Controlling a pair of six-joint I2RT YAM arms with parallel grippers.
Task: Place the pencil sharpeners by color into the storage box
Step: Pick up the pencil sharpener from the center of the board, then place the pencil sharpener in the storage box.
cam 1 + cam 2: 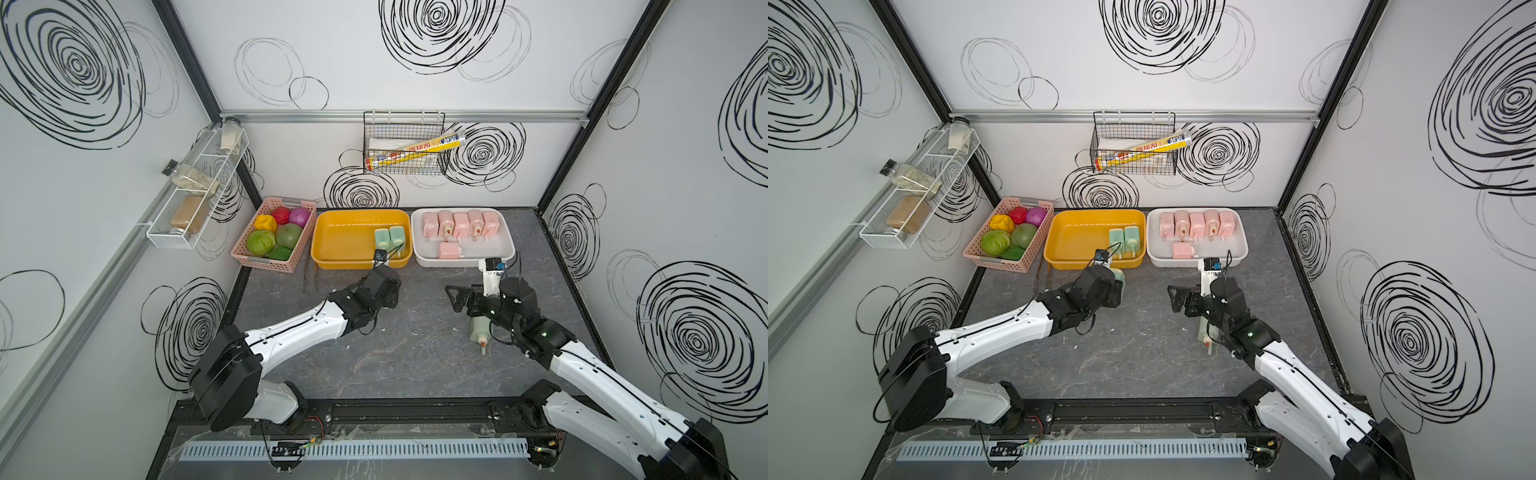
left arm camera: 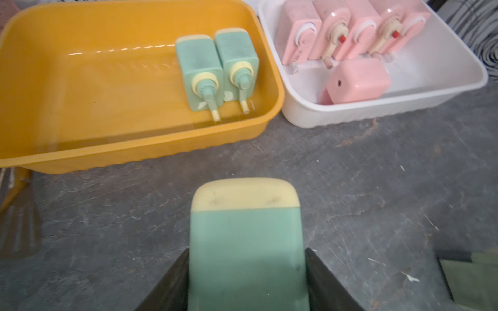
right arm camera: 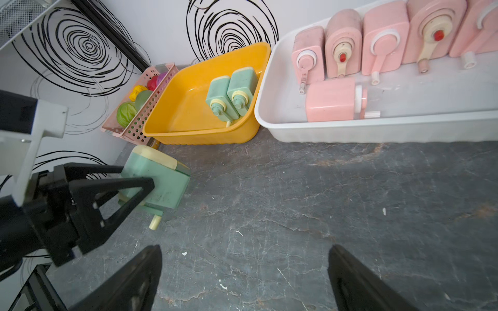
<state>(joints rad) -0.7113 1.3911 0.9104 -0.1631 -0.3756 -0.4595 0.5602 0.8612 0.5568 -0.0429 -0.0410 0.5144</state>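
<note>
Currently gripping mint sharpener (image 3: 161, 177) with left tool (image 2: 246, 258), cream end toward yellow bin (image 2: 134, 150), to join two mints (image 2: 218, 70) inside. Holding right tool (image 3: 245, 258) wide open, empty, near loose mint (image 1: 480, 330) on counter (image 1: 415, 353). Pinks (image 3: 382, 48) in white tray (image 3: 377, 132).

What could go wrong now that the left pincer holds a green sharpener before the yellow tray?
1. The held sharpener in the left pincer has its crank hanging below; it may catch the yellow tray at its front rim.
2. Dropped too far right, it may knock the two green sharpeners inside.
3. On the table another green sharpener lies partly under the right arm, which could bump it; the right pincer is open.
</note>
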